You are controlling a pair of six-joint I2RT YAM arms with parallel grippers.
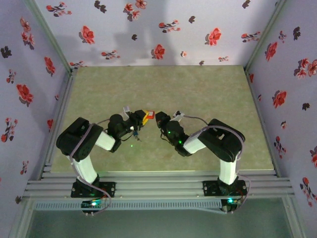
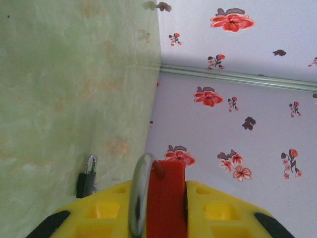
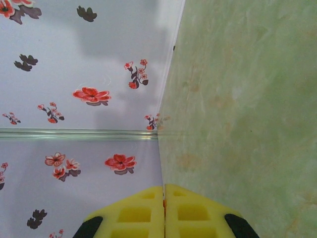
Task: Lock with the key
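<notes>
Two arms meet over the desk (image 1: pixel 198 94), yet I judge the locking not begun: my left tool (image 2: pixel 161 191) grasps the red padlock (image 2: pixel 168 208), while my right tool (image 3: pixel 164 198) is clenched on nothing I can see. The black-headed key (image 2: pixel 85 182) hangs in the air near the padlock.

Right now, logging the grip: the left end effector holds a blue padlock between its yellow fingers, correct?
No. The padlock held by the left end effector is red, not blue; the left wrist view shows it clamped between the yellow fingers.
</notes>
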